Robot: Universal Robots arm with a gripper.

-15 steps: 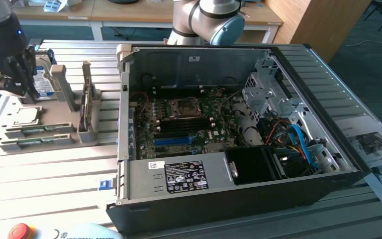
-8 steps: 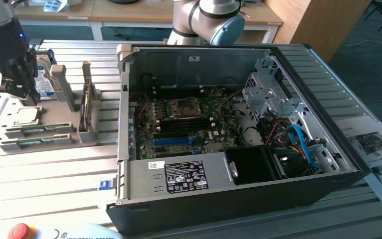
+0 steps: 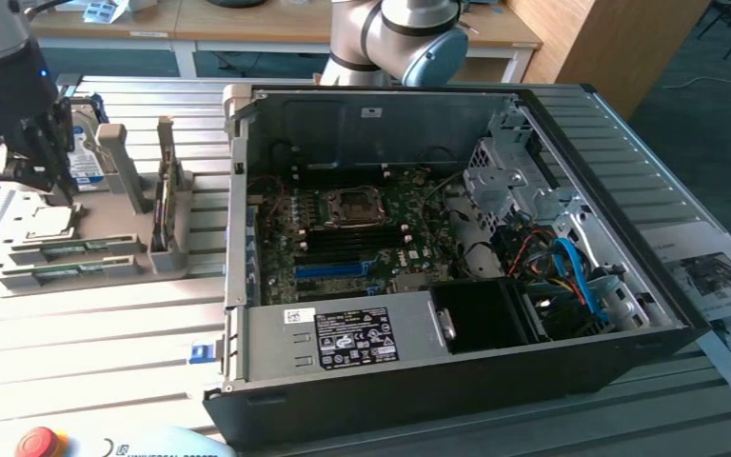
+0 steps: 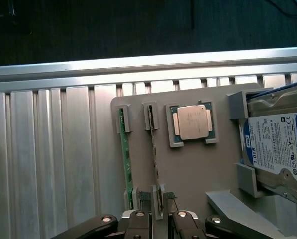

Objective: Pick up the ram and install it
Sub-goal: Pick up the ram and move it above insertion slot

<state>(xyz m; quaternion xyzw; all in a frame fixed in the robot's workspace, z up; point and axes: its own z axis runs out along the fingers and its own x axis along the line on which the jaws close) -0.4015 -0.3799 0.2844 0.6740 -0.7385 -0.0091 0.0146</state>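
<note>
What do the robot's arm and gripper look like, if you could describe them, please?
The arm is built of silver-grey tubes and rounded joints, one of them closed by a pale blue cap. Near the wrist it turns black and carries a small blue light. The gripper is black, made of jointed links fastened with round silver pins.

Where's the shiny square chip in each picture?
Exterior view: the square chip lies on the grey holder at the exterior view's left, close to the hard drive.
Wrist view: the square chip sits between the ram sticks and the hard drive.
Shared landmark: the hard drive's blue label.
</note>
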